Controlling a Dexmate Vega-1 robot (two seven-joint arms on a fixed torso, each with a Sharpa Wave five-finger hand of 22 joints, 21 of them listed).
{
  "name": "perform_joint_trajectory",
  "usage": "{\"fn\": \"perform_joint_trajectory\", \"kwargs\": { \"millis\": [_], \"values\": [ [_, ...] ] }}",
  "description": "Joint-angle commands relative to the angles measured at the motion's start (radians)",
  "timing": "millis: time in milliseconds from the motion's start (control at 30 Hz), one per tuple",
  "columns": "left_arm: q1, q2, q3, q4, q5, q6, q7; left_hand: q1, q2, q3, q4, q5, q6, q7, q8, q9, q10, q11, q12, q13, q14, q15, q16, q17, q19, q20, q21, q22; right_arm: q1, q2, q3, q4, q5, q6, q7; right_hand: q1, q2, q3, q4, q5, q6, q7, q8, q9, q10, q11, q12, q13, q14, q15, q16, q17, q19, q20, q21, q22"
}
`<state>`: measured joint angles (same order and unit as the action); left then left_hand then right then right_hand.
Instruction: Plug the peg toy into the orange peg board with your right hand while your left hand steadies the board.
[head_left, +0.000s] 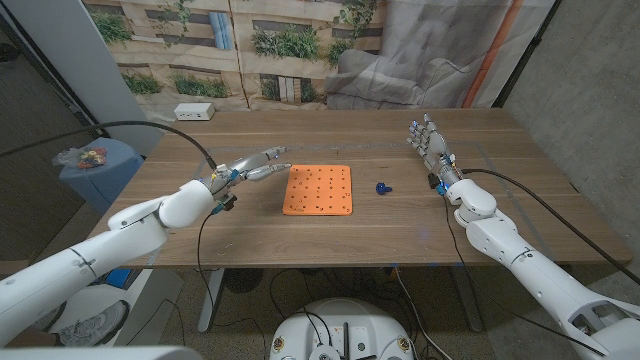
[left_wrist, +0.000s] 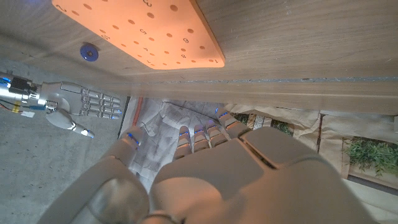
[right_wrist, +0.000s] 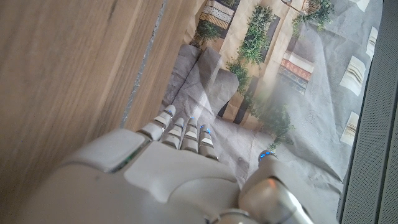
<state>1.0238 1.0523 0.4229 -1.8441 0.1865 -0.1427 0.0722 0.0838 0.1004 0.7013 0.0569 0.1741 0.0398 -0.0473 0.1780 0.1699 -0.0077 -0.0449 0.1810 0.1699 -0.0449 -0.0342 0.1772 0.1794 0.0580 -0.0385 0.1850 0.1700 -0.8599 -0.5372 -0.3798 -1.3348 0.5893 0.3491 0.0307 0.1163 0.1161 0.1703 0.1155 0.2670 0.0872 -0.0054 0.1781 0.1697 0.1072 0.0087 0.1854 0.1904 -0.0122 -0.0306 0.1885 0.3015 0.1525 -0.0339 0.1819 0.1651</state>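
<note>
Both arms reach over a wooden bench (head_left: 400, 225) backed by a garden-print sheet (head_left: 290, 45). An orange peg board (head_left: 318, 190) lies mid-bench, the blue peg toy (head_left: 383, 187) just beside it. Left hand (head_left: 255, 165) hovers near the board, right hand (head_left: 430, 145) well apart, both empty with fingers extended.

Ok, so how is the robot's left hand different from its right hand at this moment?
The left hand reaches in low toward the orange peg board, fingertips just short of its edge; the right hand stands with fingers pointing away, well clear of the board. The left hand is nearest the board; the right is nearer the blue peg toy. Both are open, holding nothing.
</note>
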Motion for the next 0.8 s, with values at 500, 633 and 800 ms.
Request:
{"fn": "perform_joint_trajectory", "kwargs": {
  "millis": [500,633,800],
  "values": [
    [-0.02,-0.002,0.078,0.011,0.233,0.013,-0.056,-0.085,0.051,-0.046,0.093,0.015,-0.066,-0.031,-0.003,0.001,-0.037,-0.037,-0.002,0.002,-0.034,-0.074,0.001,0.001,-0.122,-0.156,-0.017,0.005,0.022,-0.016,-0.001,0.034,-0.009,0.007,0.031,-0.007,0.007,0.006,0.001,0.006,-0.001,-0.01,0.005,0.004,-0.005,-0.003,0.004,0.0,-0.006,-0.02,0.008,-0.003,-0.008,-0.02,0.002,0.002],
    [-0.041,-0.009,0.098,0.025,0.26,-0.003,-0.072,-0.088,0.049,-0.054,0.104,0.018,-0.072,-0.033,-0.002,0.0,-0.032,-0.041,0.0,0.001,-0.025,-0.083,0.004,-0.003,-0.166,-0.149,-0.018,0.006,0.026,-0.016,-0.002,0.038,-0.014,0.01,0.03,-0.008,0.007,0.006,0.001,0.007,-0.001,-0.011,0.005,0.004,-0.006,-0.003,0.005,-0.001,-0.008,-0.02,0.008,-0.004,-0.012,-0.021,0.001,0.002],
    [-0.063,-0.02,0.117,0.039,0.297,-0.018,-0.078,-0.088,0.048,-0.061,0.109,0.021,-0.078,-0.029,-0.001,-0.001,-0.017,-0.043,0.004,0.0,-0.011,-0.087,0.006,-0.007,-0.206,-0.154,-0.016,0.006,0.025,-0.02,-0.002,0.035,-0.017,0.008,0.026,-0.009,0.007,0.007,0.001,0.007,-0.002,-0.012,0.005,0.004,-0.006,-0.004,0.005,-0.001,-0.008,-0.019,0.009,-0.006,-0.014,-0.022,0.001,0.002]
  ]
}}
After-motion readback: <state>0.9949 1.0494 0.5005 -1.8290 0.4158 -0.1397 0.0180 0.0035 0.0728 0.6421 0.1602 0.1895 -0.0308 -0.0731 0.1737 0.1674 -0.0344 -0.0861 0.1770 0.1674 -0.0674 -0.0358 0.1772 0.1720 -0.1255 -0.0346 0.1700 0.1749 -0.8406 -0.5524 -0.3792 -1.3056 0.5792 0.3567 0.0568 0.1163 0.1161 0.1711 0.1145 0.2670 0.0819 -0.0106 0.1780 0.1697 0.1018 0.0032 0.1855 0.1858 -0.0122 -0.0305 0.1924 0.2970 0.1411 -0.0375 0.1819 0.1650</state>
